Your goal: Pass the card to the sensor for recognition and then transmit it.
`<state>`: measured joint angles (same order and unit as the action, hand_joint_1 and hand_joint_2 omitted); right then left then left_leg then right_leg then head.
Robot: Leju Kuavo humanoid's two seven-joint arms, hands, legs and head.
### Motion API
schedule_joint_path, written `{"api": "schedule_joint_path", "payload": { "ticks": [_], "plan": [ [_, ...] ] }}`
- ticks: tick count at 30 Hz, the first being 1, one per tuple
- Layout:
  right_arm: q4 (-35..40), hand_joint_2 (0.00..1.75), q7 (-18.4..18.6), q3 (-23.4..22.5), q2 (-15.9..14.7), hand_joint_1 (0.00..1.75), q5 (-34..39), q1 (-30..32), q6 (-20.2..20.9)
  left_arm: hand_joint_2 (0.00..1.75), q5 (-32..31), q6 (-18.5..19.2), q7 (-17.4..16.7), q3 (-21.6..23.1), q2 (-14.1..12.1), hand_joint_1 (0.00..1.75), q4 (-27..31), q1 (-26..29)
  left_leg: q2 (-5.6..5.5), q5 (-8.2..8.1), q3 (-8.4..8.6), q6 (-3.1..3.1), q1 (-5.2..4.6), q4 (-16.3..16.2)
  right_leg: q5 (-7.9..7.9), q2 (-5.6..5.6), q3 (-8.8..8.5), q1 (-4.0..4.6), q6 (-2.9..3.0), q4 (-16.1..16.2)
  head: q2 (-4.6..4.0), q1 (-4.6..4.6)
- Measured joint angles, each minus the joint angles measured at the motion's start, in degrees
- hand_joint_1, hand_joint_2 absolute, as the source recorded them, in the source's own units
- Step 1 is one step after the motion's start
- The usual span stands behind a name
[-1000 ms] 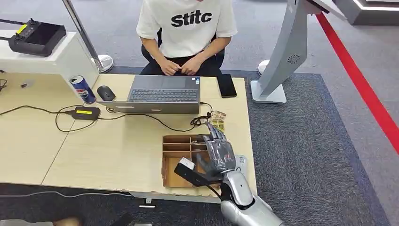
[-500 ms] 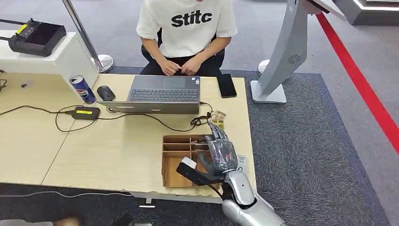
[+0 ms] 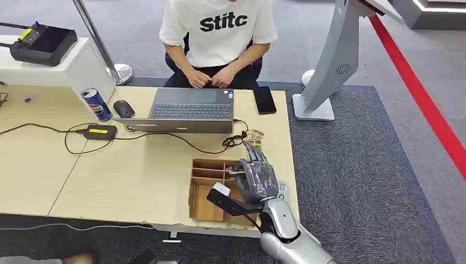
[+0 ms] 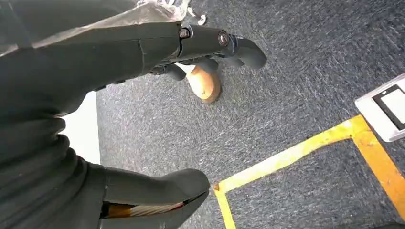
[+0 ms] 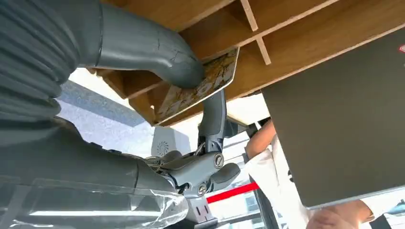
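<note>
My right hand (image 3: 257, 177) hovers over the wooden divided box (image 3: 204, 187) near the table's front right corner. In the right wrist view the thumb (image 5: 153, 52) and a finger pinch a card (image 5: 205, 86) with a yellowish pattern, held just by the box (image 5: 296, 43) and its compartments. A small white device (image 3: 282, 190) lies on the table right beside that hand. My left hand (image 4: 119, 52) hangs over grey carpet with its fingers apart and nothing in it.
A person in a white T-shirt (image 3: 220, 33) sits behind an open laptop (image 3: 191, 110). A phone (image 3: 265, 100), loose cards (image 3: 254, 137), cables, a power brick (image 3: 100, 132), a mouse (image 3: 123, 108) and a can (image 3: 97, 104) lie on the table. A white stand (image 3: 329, 66) rises at the right.
My right hand, now pinching the card, has stayed nearly in place over the box. The box has shifted slightly; nothing else has moved.
</note>
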<state>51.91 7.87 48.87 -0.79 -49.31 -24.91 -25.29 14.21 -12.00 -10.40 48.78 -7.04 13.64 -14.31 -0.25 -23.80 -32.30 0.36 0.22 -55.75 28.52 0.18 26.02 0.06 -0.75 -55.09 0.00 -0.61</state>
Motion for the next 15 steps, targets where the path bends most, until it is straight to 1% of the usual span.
{"api": "schedule_joint_path", "payload": {
  "ticks": [9, 15],
  "plan": [
    [0.09, 1.75, -0.81, -0.26, 0.00, 1.75, 2.12, 0.05, 0.48, 1.75, -0.26, 0.13, 0.09, -0.22, 0.00, 0.00, 0.00, 0.09, 0.00, 0.00, 0.00, 0.00, 0.00, 0.00, 0.00, 0.00, 0.00, 0.00, 0.00, 0.00, 0.00, 0.00],
    [0.50, 1.75, -1.22, -0.46, -0.09, 1.75, 2.80, 0.88, -0.83, 1.75, -0.33, -0.13, 0.42, -0.24, 0.00, 0.00, 0.00, 0.47, 0.00, 0.00, 0.00, 0.00, 0.00, 0.00, 0.00, 0.00, 0.01, 0.00, 0.00, 0.00, 0.00, 0.00]
  ]
}}
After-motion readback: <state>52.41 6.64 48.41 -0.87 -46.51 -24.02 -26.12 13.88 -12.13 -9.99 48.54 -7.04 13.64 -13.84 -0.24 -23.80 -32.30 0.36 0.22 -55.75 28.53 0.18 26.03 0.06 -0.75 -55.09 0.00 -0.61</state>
